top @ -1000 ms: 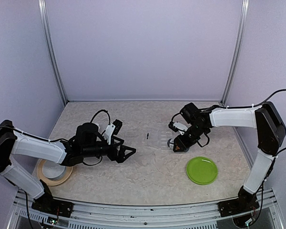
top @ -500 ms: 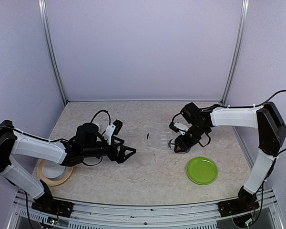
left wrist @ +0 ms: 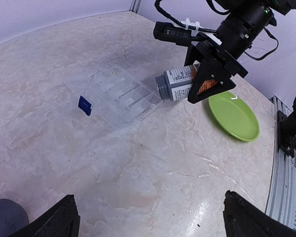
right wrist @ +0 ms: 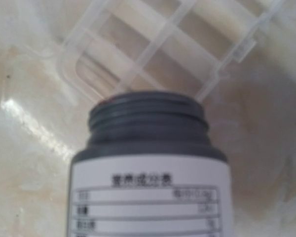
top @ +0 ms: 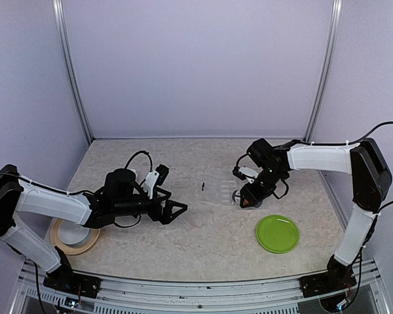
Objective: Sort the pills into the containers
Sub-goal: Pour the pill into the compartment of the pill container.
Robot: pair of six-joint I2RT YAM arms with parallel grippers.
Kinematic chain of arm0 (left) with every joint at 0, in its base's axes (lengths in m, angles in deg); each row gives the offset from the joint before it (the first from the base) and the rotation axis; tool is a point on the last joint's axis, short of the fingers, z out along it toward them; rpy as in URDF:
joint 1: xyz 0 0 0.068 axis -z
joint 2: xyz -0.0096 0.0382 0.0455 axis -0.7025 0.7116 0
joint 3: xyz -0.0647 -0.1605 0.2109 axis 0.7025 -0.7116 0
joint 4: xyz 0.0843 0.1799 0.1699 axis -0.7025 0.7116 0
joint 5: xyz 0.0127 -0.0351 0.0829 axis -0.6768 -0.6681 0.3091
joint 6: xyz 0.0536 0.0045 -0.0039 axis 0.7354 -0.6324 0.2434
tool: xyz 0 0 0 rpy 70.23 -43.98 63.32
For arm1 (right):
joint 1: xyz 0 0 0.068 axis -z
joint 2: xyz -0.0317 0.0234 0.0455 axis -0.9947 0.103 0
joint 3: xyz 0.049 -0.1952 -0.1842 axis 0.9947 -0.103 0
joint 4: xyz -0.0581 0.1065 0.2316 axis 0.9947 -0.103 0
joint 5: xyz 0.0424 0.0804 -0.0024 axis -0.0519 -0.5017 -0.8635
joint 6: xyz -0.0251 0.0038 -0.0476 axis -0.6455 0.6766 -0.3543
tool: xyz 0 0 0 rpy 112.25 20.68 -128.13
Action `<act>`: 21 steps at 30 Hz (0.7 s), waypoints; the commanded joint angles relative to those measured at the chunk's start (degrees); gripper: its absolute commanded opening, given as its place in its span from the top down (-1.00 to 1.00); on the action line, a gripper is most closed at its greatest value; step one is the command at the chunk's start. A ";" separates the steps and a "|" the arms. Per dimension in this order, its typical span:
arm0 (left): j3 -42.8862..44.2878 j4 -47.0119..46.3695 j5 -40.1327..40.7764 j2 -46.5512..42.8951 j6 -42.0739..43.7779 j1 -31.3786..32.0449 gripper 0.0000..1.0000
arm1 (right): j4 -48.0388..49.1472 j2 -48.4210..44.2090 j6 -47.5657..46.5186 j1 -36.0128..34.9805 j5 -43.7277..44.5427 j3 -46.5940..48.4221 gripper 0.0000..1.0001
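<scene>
My right gripper [top: 244, 200] is shut on a gray bottle [left wrist: 177, 85] with a white-and-orange label. The bottle is tipped on its side. Its open threaded neck [right wrist: 148, 118] points at the near edge of a clear compartment tray [left wrist: 119, 93] lying on the table. No pills show clearly. A small blue piece [left wrist: 85, 105] stands just left of the tray. My left gripper [left wrist: 150, 219] hovers open over bare table, well left of the tray, with nothing between its fingers.
A flat green plate [top: 277, 233] lies to the front right, close to the right gripper. A white bowl on a tan plate [top: 72, 234] sits at the front left under the left arm. A gray round disc [left wrist: 7, 217] lies by the left gripper.
The right wrist has shifted very slightly with the bottle. The left arm has not moved.
</scene>
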 commanded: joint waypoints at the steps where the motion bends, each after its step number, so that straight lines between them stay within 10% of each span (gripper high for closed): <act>1: 1.06 0.21 -0.48 -0.96 0.91 0.32 -0.98 | -1.77 1.86 -0.62 0.63 0.38 1.31 0.88; 21: 1.24 0.12 -0.43 -0.34 0.91 0.32 -0.97 | -2.85 2.64 -1.09 0.63 0.19 2.51 0.87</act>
